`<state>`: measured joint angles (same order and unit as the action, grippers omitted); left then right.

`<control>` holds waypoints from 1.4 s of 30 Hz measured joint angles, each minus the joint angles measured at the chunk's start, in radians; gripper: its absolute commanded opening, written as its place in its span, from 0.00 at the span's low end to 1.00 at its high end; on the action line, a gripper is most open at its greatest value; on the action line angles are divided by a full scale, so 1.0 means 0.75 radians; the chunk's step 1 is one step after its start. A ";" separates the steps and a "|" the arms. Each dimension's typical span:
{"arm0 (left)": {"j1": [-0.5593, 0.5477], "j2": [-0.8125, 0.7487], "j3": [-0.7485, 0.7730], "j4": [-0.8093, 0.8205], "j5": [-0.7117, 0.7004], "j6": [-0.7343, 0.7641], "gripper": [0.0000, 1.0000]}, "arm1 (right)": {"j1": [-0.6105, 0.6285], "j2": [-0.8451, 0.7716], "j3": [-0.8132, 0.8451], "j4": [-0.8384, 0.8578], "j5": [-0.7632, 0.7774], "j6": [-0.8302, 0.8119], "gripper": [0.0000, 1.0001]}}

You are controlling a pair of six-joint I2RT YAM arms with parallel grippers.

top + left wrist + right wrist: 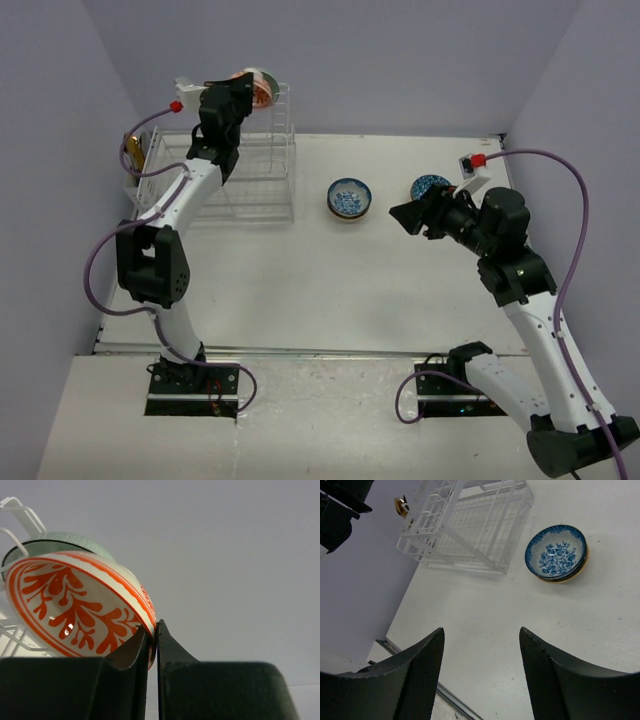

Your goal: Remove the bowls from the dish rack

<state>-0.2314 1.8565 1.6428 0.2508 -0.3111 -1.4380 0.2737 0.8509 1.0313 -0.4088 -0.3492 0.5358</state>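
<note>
The white wire dish rack (250,185) stands at the far left of the table; it also shows in the right wrist view (470,525). My left gripper (238,92) is at the top of the rack's tower, shut on the rim of an orange-patterned white bowl (75,605). A pale green bowl (75,540) sits just behind it in the rack. My right gripper (408,215) is open and empty above the table. A blue-patterned bowl (349,198) sits on the table, also in the right wrist view (556,552). A second blue bowl (428,186) lies behind my right gripper.
A small golden-brown object (133,152) hangs at the rack's left end. The purple walls stand close behind and to the left of the rack. The table's near edge has a metal rail (300,350).
</note>
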 measured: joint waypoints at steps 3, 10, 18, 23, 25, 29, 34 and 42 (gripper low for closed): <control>0.001 -0.024 -0.010 0.044 0.016 0.013 0.00 | 0.000 0.023 0.004 -0.003 -0.001 0.000 0.62; 0.001 -0.076 -0.061 0.176 0.092 0.043 0.00 | 0.000 0.066 0.012 -0.021 0.000 0.000 0.62; -0.006 -0.204 -0.176 0.323 0.301 0.220 0.00 | 0.000 0.069 0.095 -0.066 0.035 -0.005 0.62; -0.057 -0.314 -0.176 0.340 0.466 0.474 0.00 | -0.003 0.067 0.150 -0.095 0.063 -0.011 0.62; -0.102 -0.379 -0.176 0.336 0.538 0.586 0.00 | -0.010 0.061 0.164 -0.115 0.069 -0.014 0.62; -0.195 -0.492 -0.151 0.279 0.657 0.803 0.00 | -0.020 0.050 0.195 -0.159 0.094 -0.020 0.62; -0.390 -0.558 -0.056 0.038 0.742 1.196 0.00 | -0.036 0.040 0.256 -0.215 0.115 -0.028 0.62; -0.761 -0.665 -0.352 -0.420 0.680 1.767 0.00 | -0.045 0.051 0.441 -0.398 0.229 -0.071 0.63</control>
<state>-0.8024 1.3579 1.3788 -0.0639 0.1986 -0.1127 0.2398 0.8890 1.3621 -0.7074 -0.1772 0.4828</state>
